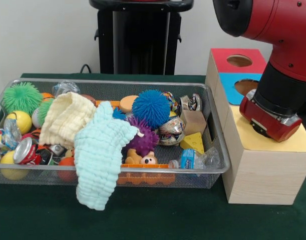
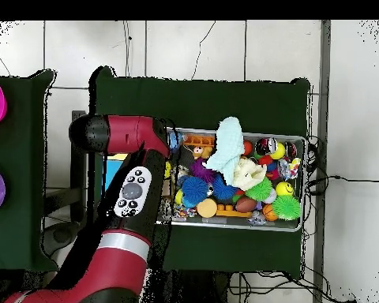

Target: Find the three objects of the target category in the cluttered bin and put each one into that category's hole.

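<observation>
A wire mesh bin holds a heap of toys. Over its front rim hangs a mint cloth, with a cream cloth behind it. Among the clutter are a blue spiky ball, a purple spiky ball, a green spiky ball, a yellow cheese wedge, a small cardboard box and a soda can. Right of the bin stands a wooden sorting box with a red hole and a blue hole. My gripper reaches down through the box's yellow top, its end hidden.
In the overhead view the red arm covers most of the sorting box, beside the bin. Green cloth covers the table. A black stand rises behind the bin.
</observation>
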You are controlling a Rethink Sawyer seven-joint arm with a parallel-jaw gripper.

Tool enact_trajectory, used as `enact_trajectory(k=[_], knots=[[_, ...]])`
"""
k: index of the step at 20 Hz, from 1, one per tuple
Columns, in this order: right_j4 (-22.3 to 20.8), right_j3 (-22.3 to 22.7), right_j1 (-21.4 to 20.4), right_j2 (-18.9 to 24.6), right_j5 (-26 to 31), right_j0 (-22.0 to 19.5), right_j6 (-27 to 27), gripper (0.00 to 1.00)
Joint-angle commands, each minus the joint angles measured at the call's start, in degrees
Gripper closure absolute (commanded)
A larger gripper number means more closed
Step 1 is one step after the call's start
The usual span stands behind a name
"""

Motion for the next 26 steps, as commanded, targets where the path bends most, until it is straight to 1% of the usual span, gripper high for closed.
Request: enact_trajectory(k=[1,4,7,8,13,26], knots=[[-2.4,-1.7,9.1,0.4,-17.6,-6.4,8.9,1.0],[-2.5,-1.6,9.0,0.6,-17.8,-6.5,8.6,1.0],[-2.1,-0.8,8.5,1.7,-18.2,-7.0,8.1,1.0],[-2.0,-0.5,8.3,2.1,-18.3,-7.2,8.0,0.0],[-1.9,-1.0,8.6,1.5,-17.4,-6.9,8.4,0.0],[-2.1,-0.7,8.4,2.0,-18.2,-7.2,7.6,0.0]])
